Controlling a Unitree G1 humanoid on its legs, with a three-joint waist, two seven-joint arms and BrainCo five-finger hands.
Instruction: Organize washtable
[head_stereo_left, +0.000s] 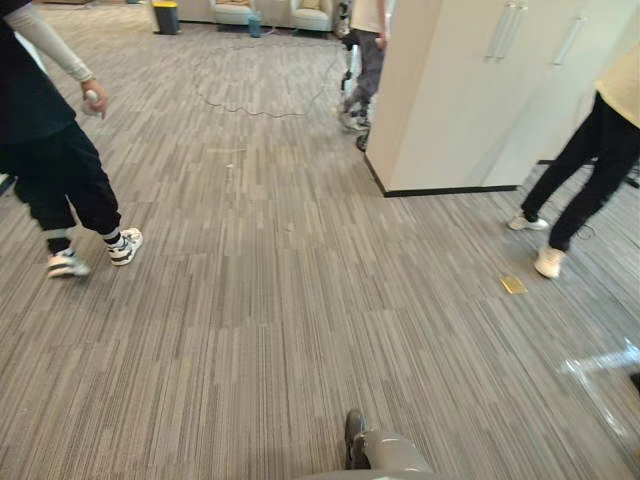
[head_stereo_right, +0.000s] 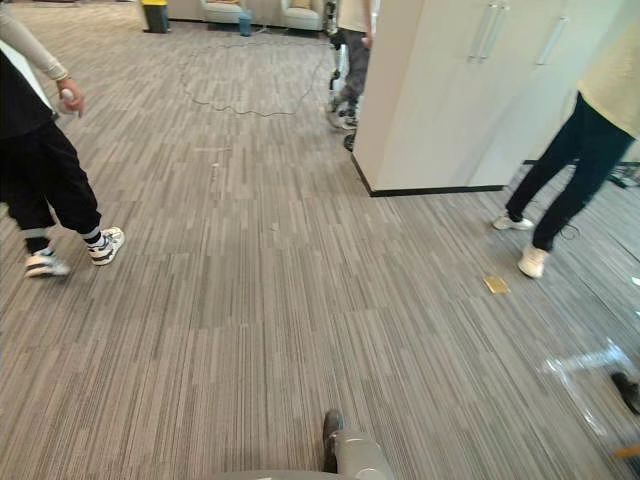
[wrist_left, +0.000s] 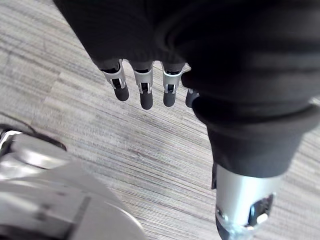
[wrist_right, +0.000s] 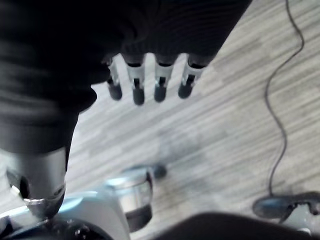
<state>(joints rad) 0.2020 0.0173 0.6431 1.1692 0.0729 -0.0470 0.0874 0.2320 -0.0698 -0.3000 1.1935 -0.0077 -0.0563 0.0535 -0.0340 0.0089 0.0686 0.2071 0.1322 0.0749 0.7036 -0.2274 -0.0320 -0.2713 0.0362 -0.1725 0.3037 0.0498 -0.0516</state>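
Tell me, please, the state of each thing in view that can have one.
Left robot hand: open, fingers straight, holding nothing.
Right robot hand: open, fingers straight, holding nothing.
White cabinet: doors shut.
Floor plate: lying flat.

Cabinet (head_stereo_left: 450, 100) ahead right, person (head_stereo_left: 45, 150) at left
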